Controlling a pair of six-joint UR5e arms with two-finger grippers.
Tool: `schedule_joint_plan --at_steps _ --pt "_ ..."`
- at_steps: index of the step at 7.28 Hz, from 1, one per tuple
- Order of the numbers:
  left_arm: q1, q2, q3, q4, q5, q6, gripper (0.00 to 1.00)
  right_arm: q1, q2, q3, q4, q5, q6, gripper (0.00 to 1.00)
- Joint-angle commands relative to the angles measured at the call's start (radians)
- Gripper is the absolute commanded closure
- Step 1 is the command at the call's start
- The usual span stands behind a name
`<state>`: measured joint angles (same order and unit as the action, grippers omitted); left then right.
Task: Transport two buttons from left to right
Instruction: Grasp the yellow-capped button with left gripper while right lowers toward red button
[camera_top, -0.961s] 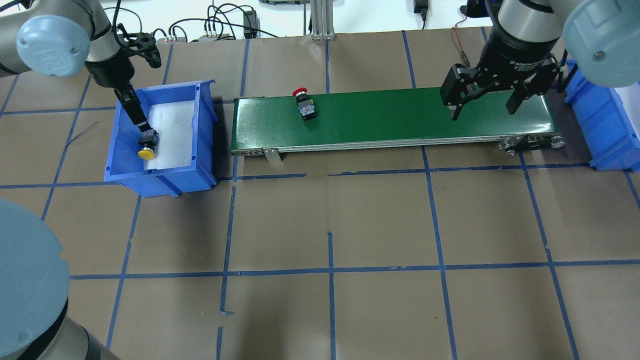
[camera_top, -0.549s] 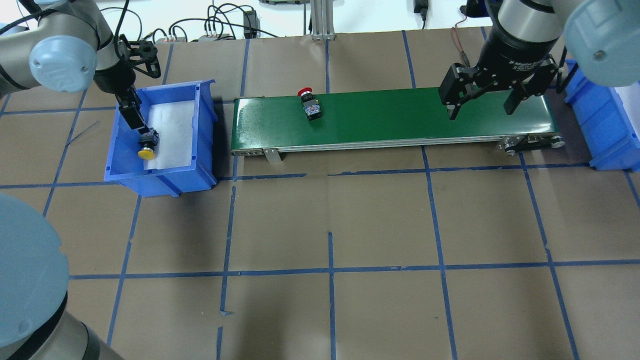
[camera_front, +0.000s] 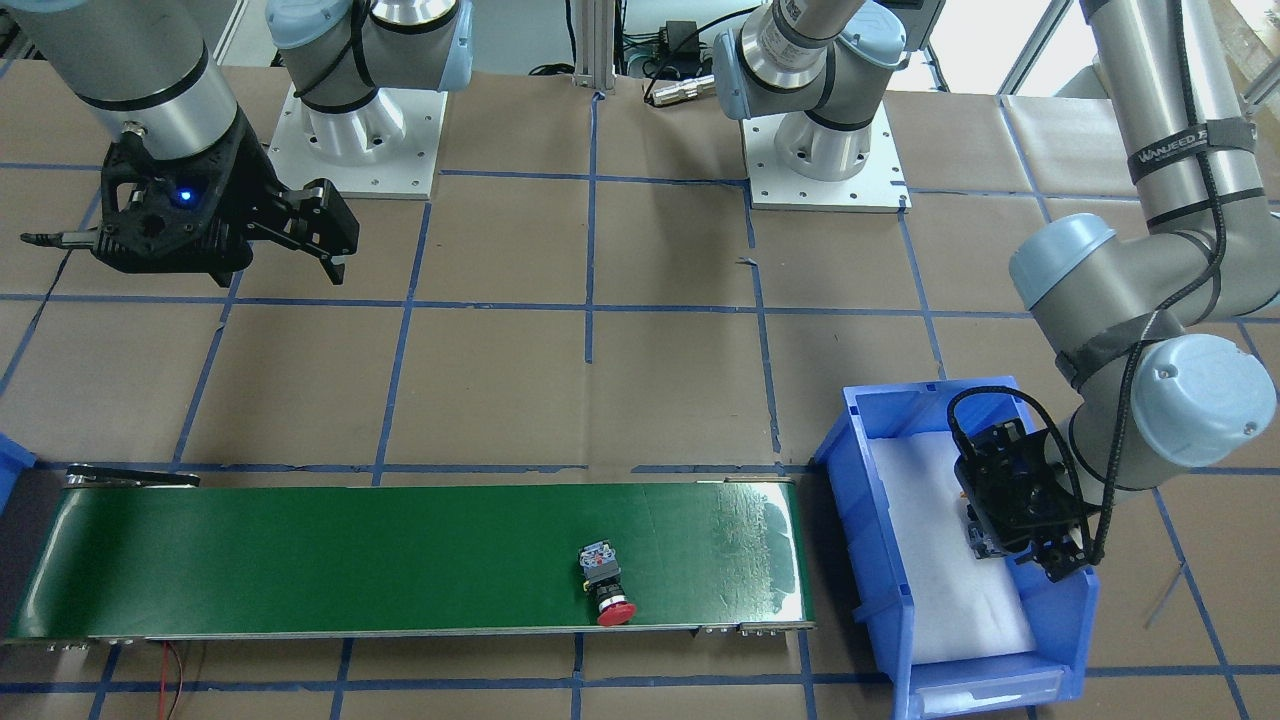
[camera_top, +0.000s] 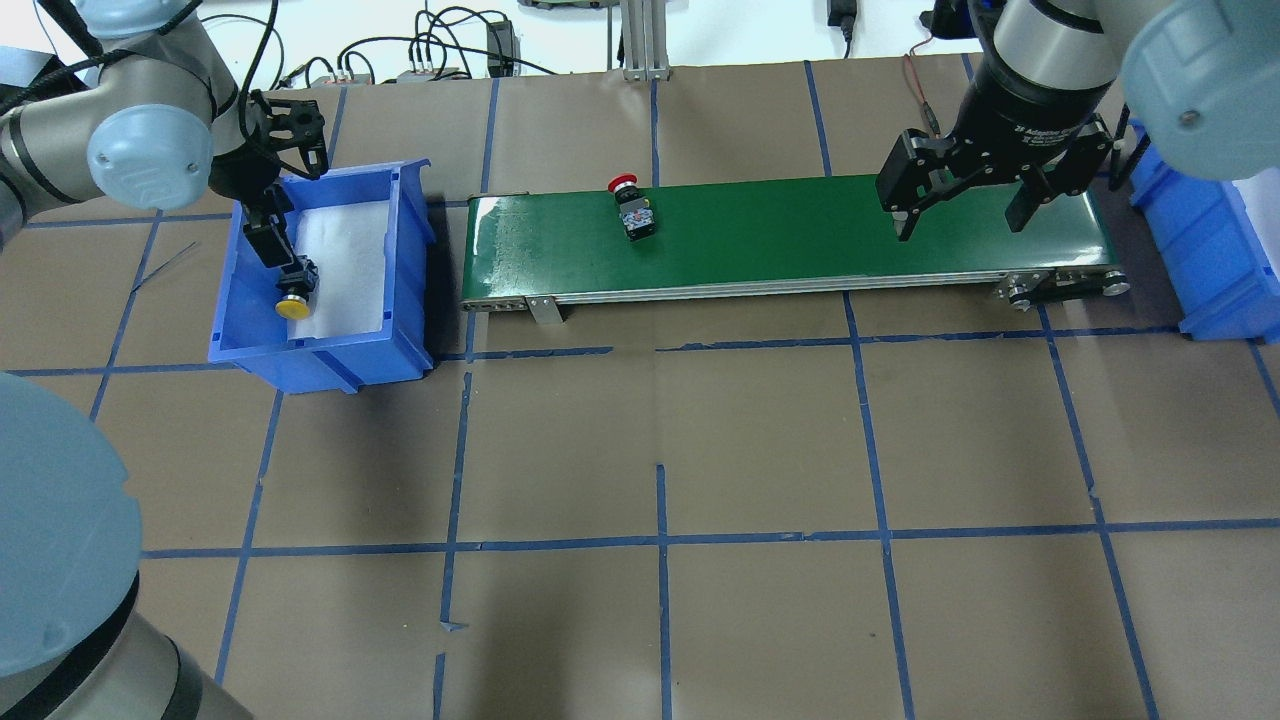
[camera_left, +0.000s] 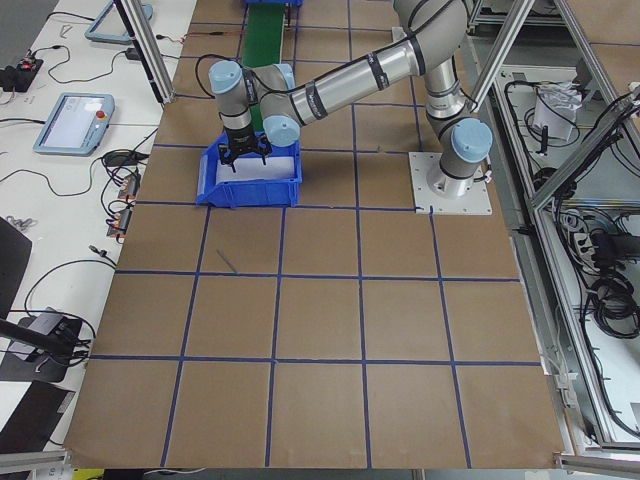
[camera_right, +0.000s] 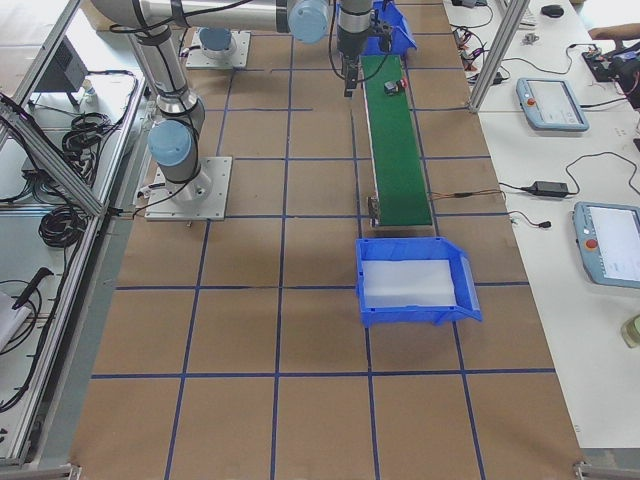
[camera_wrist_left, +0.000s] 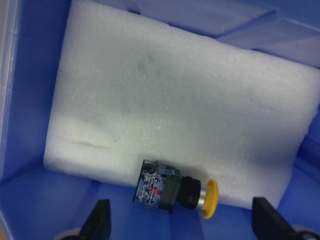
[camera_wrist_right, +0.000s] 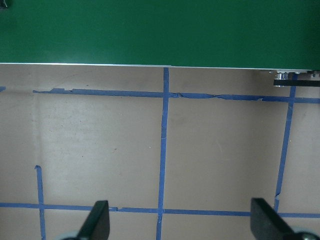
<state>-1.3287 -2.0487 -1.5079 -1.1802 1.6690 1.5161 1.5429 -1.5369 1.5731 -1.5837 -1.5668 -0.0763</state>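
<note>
The left arm bends down into the blue bin (camera_top: 320, 360). The left gripper (camera_wrist_left: 182, 223) has its 2 fingers spread around nothing, and the yellow button (camera_wrist_left: 175, 190) lies on its side just beyond them at the foam (camera_wrist_left: 175, 100) edge. The right gripper (camera_top: 960, 225) points down, jaws wide apart, over the bare table beside the green belt. The red button (camera_top: 632, 208) lies on the belt, well apart from it.

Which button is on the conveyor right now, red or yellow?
The red-capped button: it lies on the green conveyor belt, while the yellow-capped button sits inside the blue bin.
</note>
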Motion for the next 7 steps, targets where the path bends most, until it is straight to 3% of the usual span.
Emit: schedule_joint_plan --at_steps 1,7 --pt "0.000 -0.021 -0.011 0.016 -0.002 0.038 0.01 -0.001 0.007 0.001 -0.002 0.001 0.000 0.00" --pt "0.017 -0.063 -0.029 0.042 -0.002 0.079 0.01 -0.001 0.034 0.002 -0.064 -0.015 0.006 0.00"
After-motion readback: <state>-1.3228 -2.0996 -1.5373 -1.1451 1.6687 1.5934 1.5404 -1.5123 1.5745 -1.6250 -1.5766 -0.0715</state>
